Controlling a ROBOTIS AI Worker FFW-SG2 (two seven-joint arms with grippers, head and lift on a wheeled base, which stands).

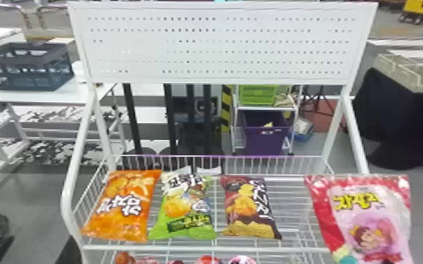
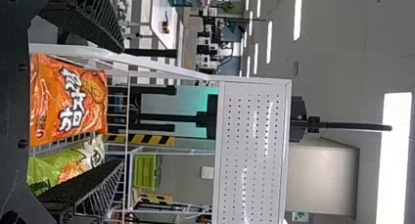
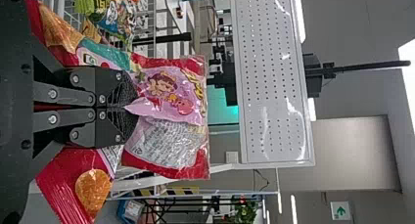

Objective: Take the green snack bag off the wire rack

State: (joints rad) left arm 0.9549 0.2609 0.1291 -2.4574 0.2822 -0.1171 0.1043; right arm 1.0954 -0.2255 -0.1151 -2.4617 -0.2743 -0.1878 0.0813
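Note:
The green snack bag (image 1: 186, 207) lies on the wire rack (image 1: 203, 248), between the orange bag and the dark brown one. In the left wrist view, the green bag (image 2: 63, 165) is partly behind a finger of my left gripper (image 2: 120, 106), whose fingers stand wide apart with nothing between them. My right gripper (image 3: 128, 106) is shut on a pink and red snack bag (image 3: 171, 94), pinching its side. In the head view that pink bag (image 1: 372, 217) is at the rack's right side, over the side rail.
An orange bag (image 1: 124, 207) and a dark brown bag (image 1: 251, 207) flank the green one. Above the rack stands a white pegboard (image 1: 221, 45). More packages (image 1: 207, 260) lie on a lower shelf. A dark crate (image 1: 28, 70) sits on a table at the left.

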